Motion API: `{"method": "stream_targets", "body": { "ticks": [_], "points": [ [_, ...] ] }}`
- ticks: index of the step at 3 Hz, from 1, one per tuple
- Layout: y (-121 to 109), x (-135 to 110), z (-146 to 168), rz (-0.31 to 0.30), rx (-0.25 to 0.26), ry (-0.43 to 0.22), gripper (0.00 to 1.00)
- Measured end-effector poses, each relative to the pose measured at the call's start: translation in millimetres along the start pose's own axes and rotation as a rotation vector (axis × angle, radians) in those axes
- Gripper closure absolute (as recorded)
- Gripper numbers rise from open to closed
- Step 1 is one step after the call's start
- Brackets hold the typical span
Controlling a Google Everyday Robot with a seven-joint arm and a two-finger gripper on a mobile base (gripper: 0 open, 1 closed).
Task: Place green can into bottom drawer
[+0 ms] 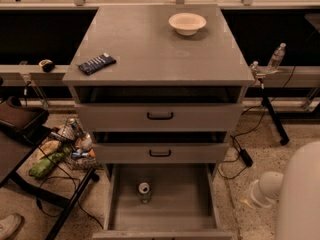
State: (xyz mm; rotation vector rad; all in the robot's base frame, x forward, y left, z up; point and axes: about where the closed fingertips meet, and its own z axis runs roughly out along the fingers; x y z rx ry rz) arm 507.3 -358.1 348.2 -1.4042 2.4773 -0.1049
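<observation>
**Green can [144,191] already standing in the bottom drawer**

The green can stands upright on the flat floor of the open bottom drawer [176,215], left of centre and toward its far end, with nothing touching it. I judge the placing itself done. The white arm and its gripper show at the near right, well apart from the drawer. The gripper is nearly closed, but I cannot tell whether it holds anything. Little seems left, except perhaps shutting the drawer.
</observation>
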Motion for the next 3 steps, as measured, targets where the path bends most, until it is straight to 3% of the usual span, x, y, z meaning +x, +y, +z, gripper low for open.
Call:
{"method": "stream_targets", "body": {
  "ticks": [1,2,3],
  "points": [
    [25,46,-33,0.034,0.002,0.026,1.00],
    [50,88,-84,0.076,0.021,0.042,1.00],
    [50,92,-93,0.082,0.033,0.043,0.82]
  ]
}}
